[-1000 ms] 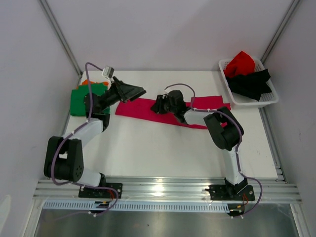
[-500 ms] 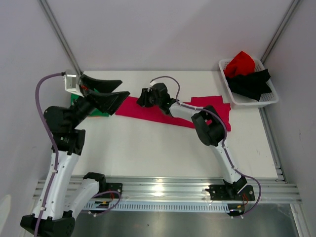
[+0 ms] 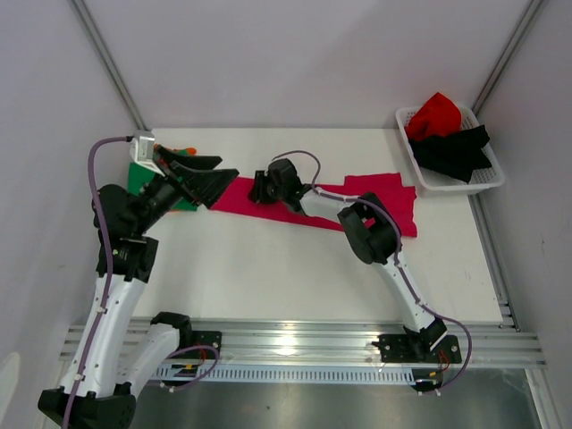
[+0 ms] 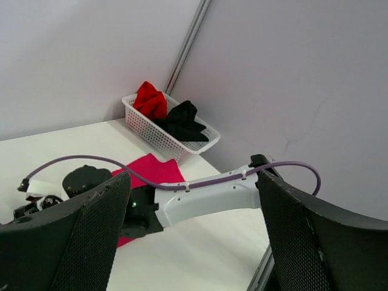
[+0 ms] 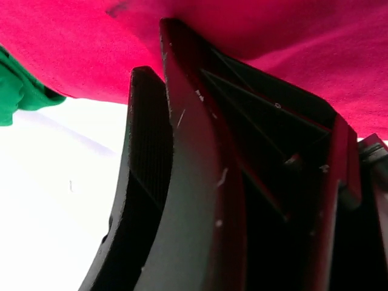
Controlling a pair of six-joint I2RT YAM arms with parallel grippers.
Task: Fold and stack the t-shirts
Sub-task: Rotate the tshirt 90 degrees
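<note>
A magenta-pink t-shirt (image 3: 393, 201) (image 4: 151, 170) lies stretched across the far middle of the table. My right gripper (image 3: 262, 188) (image 5: 154, 54) rests low on its left part, fingers close together with the pink cloth (image 5: 291, 48) beneath their tips. My left gripper (image 3: 225, 167) (image 4: 193, 176) hangs raised above the shirt's left end, open and empty. A folded green t-shirt (image 3: 138, 177) (image 5: 15, 85) lies at the far left, partly hidden by the left arm, with an orange t-shirt (image 3: 185, 150) peeking out behind it. A red t-shirt (image 3: 435, 114) (image 4: 150, 100) and a black t-shirt (image 3: 456, 150) (image 4: 182, 118) lie in the basket.
A white lattice basket (image 3: 490, 183) (image 4: 151, 130) stands at the far right corner. Grey walls and metal posts close in the table at the back and sides. The right arm's white link (image 4: 212, 197) crosses in front of the left gripper.
My left arm has risen higher and its gripper has opened wider. My right gripper has slid left along the magenta t-shirt, whose right part now lies less covered by the arm.
</note>
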